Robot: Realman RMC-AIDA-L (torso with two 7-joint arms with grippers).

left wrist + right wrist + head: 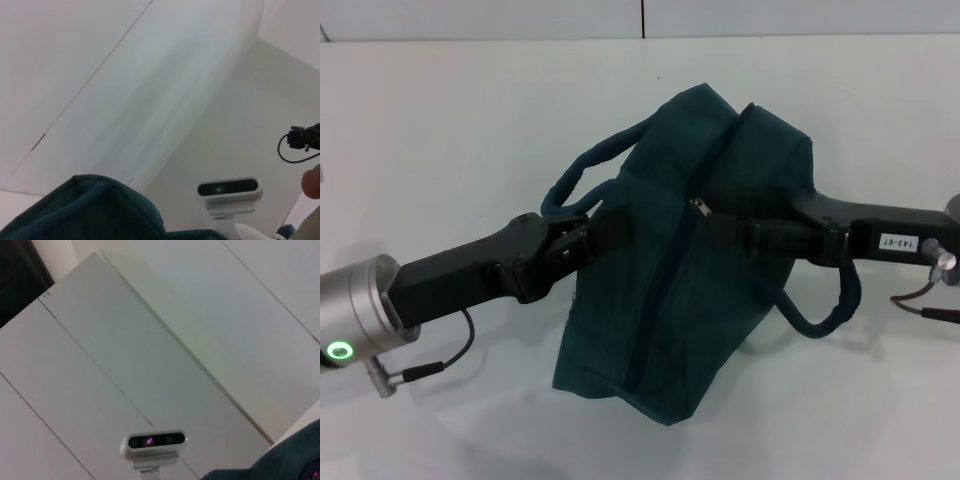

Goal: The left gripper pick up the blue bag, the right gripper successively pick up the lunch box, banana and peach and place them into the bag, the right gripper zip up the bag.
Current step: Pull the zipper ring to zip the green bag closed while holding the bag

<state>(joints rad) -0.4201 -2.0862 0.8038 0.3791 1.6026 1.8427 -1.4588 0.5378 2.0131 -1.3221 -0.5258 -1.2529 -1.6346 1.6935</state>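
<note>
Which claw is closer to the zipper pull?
Right. The right gripper reaches in right beside the zipper pull on the bag; the left gripper is at the bag's side edge.

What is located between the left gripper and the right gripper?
In the head view, the blue bag lies between the left gripper and right gripper, which both reach onto it.

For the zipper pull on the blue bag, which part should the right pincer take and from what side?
Take the metal pull itself, coming in from the robot's right along the zipper line. It sits atop the blue bag, facing the right pincer, while the left pincer is at the opposite end.
</note>
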